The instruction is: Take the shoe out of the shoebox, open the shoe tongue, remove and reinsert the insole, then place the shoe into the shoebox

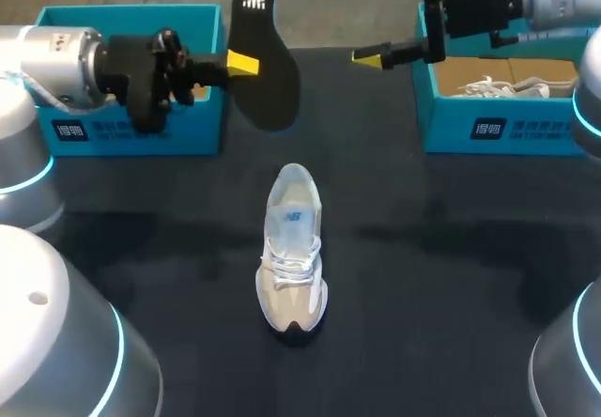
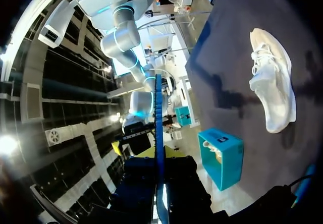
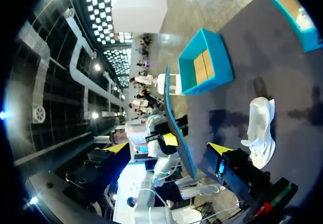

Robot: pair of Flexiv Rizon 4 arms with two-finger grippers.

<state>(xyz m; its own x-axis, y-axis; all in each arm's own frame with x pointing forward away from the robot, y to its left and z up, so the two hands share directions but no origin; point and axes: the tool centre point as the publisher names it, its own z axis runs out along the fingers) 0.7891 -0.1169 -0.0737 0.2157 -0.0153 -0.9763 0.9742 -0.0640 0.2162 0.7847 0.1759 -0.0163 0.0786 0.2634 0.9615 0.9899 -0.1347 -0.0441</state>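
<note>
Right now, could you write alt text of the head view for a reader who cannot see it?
The left pincer holds a black insole above a dark table, beside the left teal shoebox. A white and beige sneaker stands at the table's middle, while the right pincer hangs open and empty near the right shoebox, which holds another sneaker.

White shoe (image 1: 293,248), left shoebox (image 1: 188,131), right shoebox (image 1: 498,131) on dark table (image 1: 423,276)

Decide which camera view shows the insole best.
The head view: the insole shows its whole black face, held in the left gripper. Both wrist views catch it nearly edge-on, as a thin blue strip.
</note>
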